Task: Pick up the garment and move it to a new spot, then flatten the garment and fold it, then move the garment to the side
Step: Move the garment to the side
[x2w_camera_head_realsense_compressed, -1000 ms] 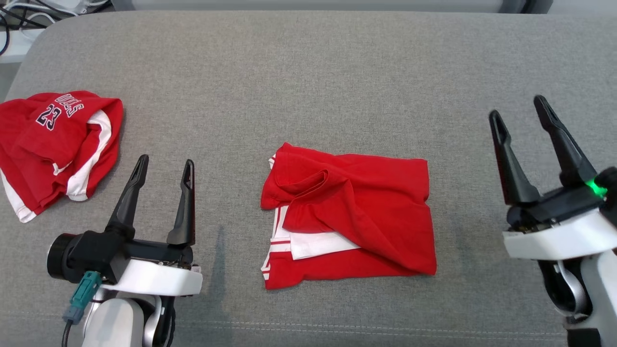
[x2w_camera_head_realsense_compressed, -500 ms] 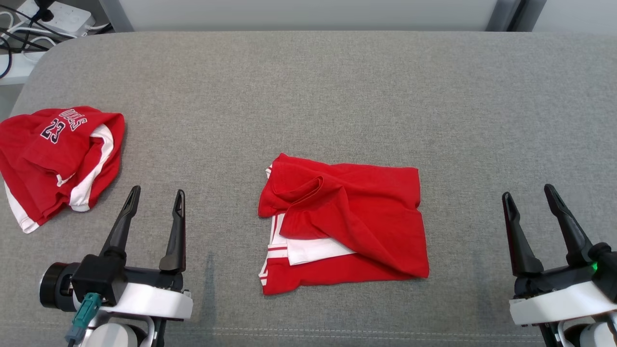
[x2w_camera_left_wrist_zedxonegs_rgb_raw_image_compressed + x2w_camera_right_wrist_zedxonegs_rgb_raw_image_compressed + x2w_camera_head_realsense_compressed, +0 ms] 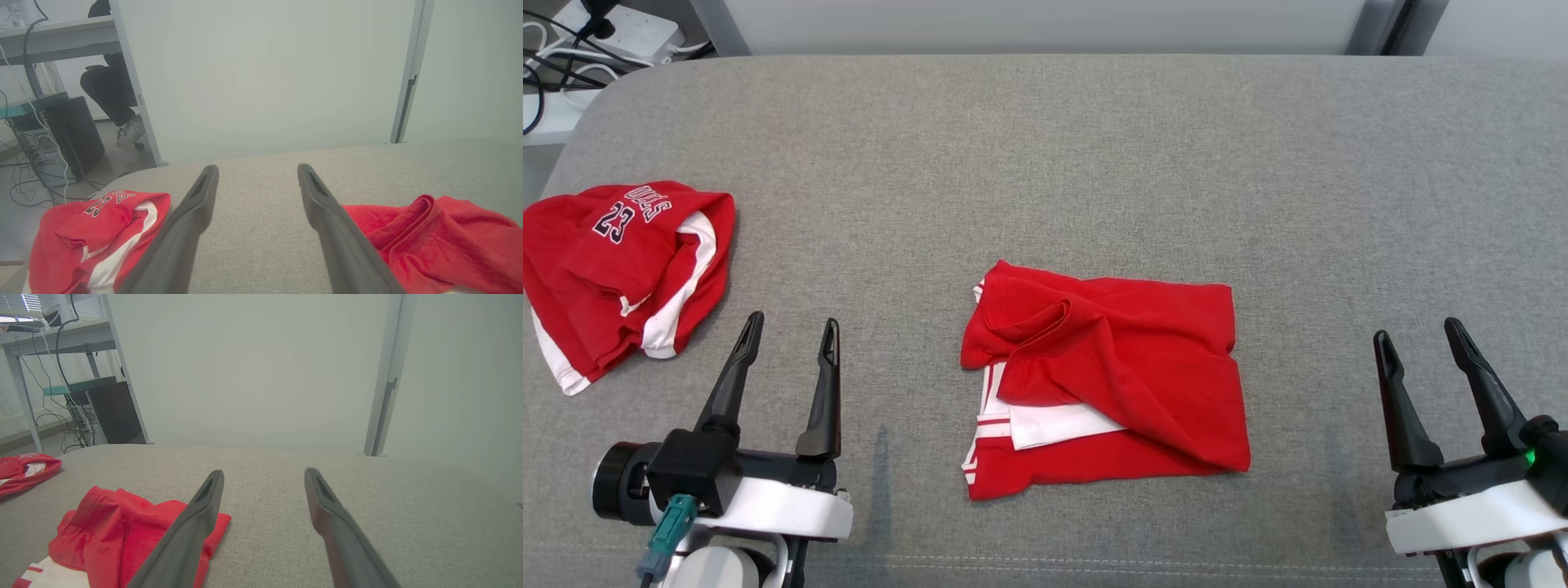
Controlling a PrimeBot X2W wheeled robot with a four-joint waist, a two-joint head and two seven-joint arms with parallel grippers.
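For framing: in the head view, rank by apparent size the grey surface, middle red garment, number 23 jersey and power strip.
1. grey surface
2. middle red garment
3. number 23 jersey, partly cropped
4. power strip

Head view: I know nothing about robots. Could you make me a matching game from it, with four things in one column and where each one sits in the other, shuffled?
Things
1. folded red garment
2. jersey numbered 23
3. left gripper
4. right gripper

Places
A. lower right, open, holding nothing
B. crumpled at the left edge of the grey surface
C. middle of the grey surface
D. lower left, open, between the two red pieces

Pairs: 1-C, 2-B, 3-D, 4-A
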